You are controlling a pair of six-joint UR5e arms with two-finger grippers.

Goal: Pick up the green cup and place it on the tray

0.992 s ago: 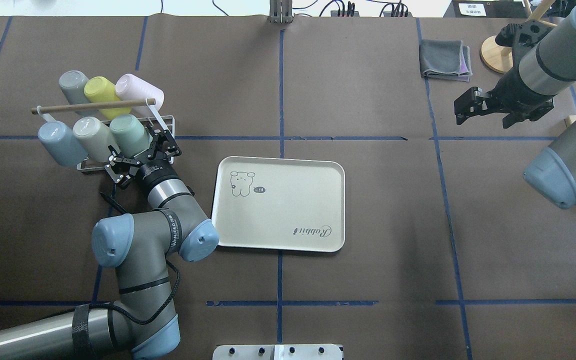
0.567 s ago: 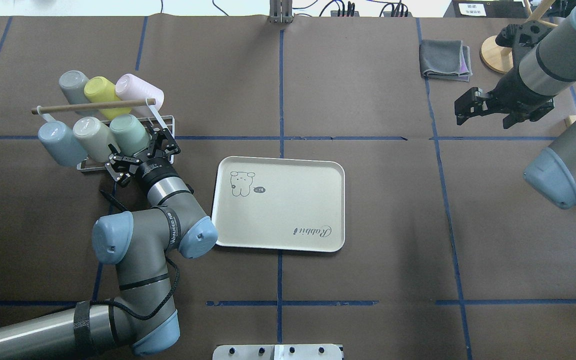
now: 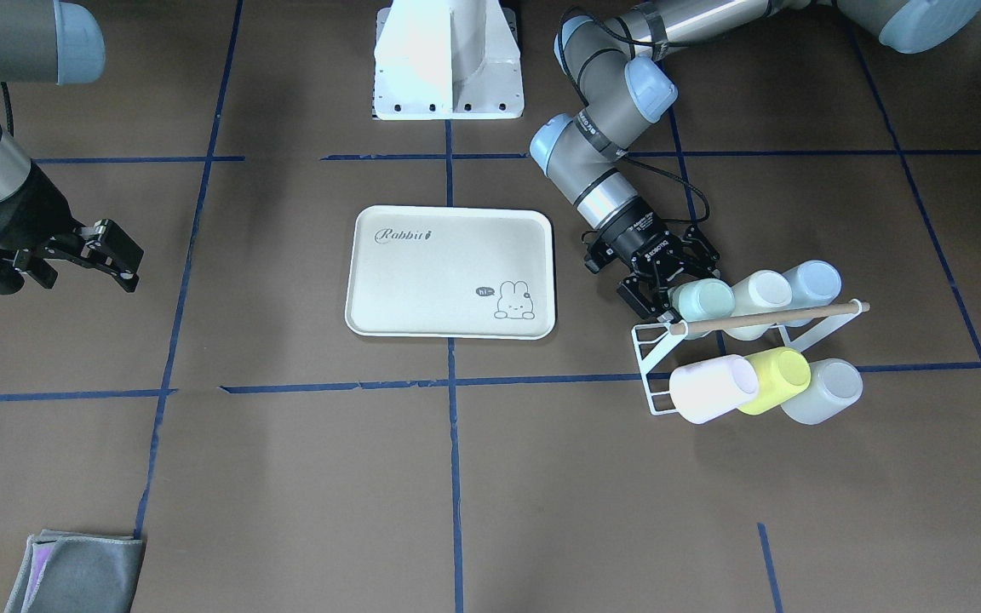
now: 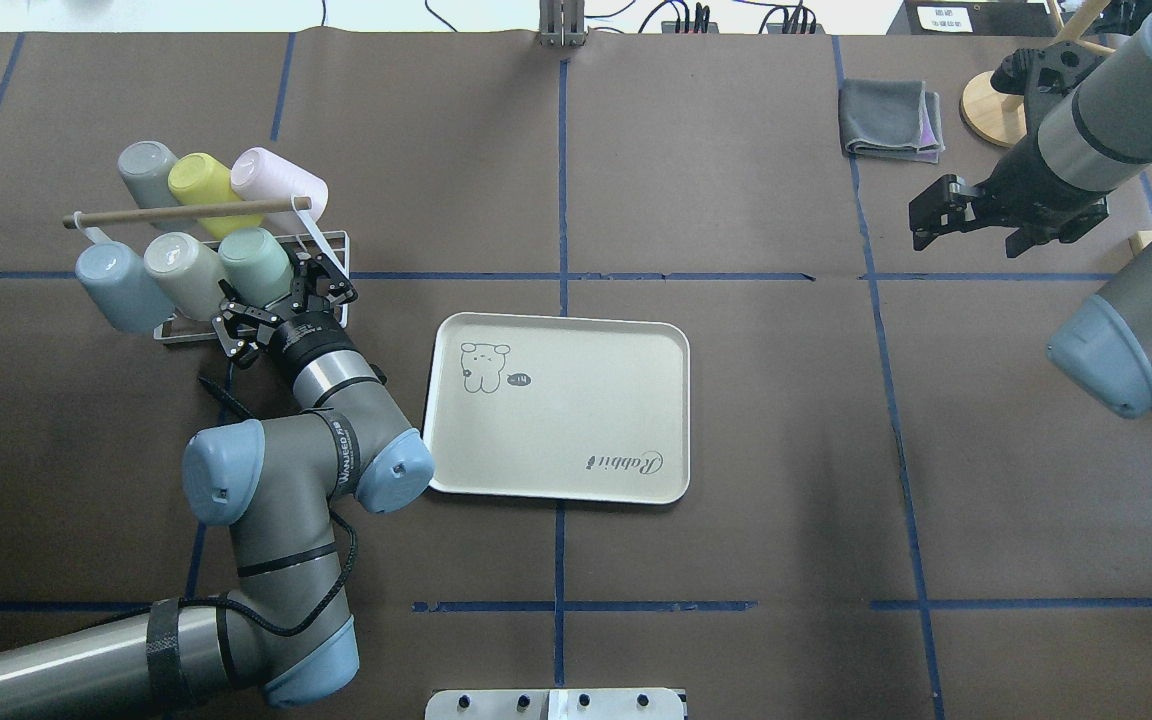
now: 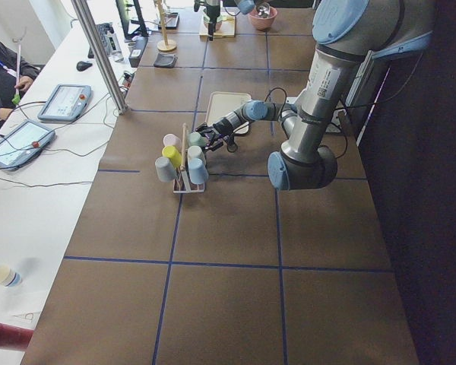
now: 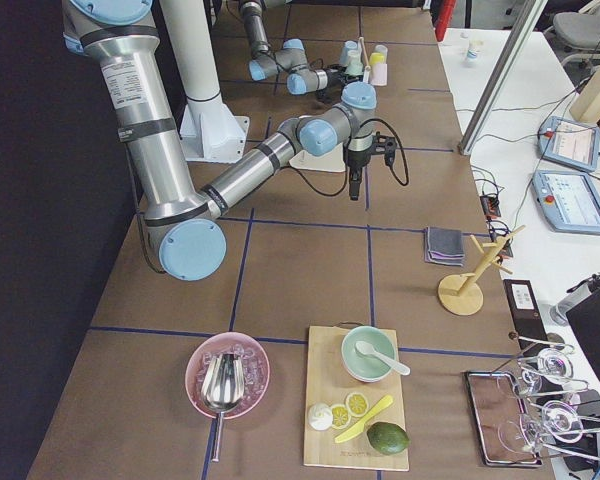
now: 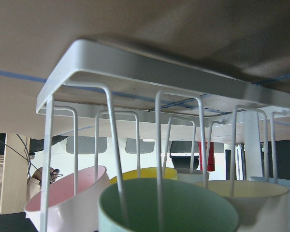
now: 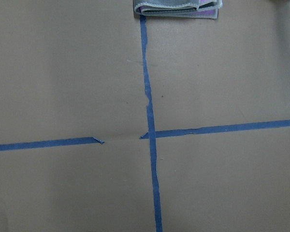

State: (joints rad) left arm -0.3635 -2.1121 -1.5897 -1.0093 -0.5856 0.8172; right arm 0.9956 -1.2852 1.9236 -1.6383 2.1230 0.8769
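The green cup [image 4: 254,262] hangs upside down at a tilt on a white wire rack's prongs, its mouth down toward the rack's base. The pale mint cup is the lower row's right-hand one in the overhead view. My left gripper [image 4: 279,298] is open, its fingers spread on either side of the cup's rim end [image 3: 703,300]. The left wrist view looks straight into the green cup's mouth [image 7: 169,208] through the rack's wires. The cream tray [image 4: 556,420] lies flat mid-table, right of the left arm. My right gripper [image 4: 926,215] hovers open far off at the table's right, holding nothing.
The rack also holds a pale blue cup [image 4: 116,285], a cream cup [image 4: 181,270], a grey cup [image 4: 146,170], a yellow-green cup [image 4: 198,185] and a pink cup [image 4: 276,185] under a wooden bar [image 4: 176,212]. A folded grey cloth [image 4: 889,120] and a wooden stand [image 4: 991,110] sit far right.
My left gripper has barely moved, and its open fingers still flank the green cup's rim. The right arm has not moved.
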